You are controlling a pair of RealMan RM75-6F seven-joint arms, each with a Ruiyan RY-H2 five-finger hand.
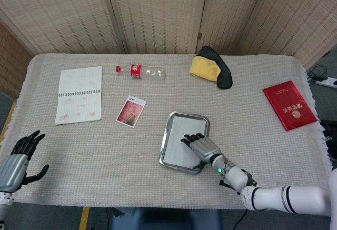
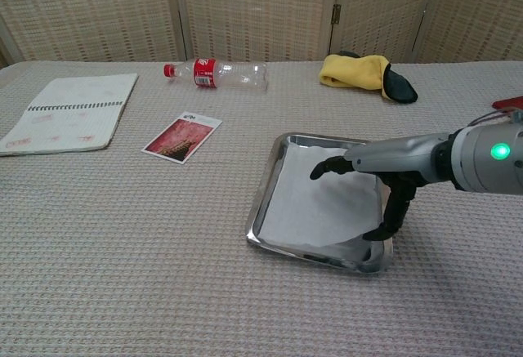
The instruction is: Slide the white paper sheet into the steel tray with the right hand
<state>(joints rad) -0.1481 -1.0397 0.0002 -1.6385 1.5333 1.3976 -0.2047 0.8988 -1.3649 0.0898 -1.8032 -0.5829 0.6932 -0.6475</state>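
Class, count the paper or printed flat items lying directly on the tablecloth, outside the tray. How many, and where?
3: a spiral notebook at the far left, a picture card between it and the steel tray, and a red booklet at the far right. None appear hidden.

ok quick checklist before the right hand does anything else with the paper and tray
1. Paper inside the tray: ok, the sheet lies within the rim, though its near right corner looks slightly lifted.
2. Right hand over the sheet: ok; whether the fingertips touch the paper, cannot tell.
3. Thumb by the tray's near right rim: cannot tell if it touches the rim.
4. Tray flat on the table: ok.
5. Photo card and bottle apart from the tray: ok.
6. Left hand away at the table's near left edge, fingers apart: ok.
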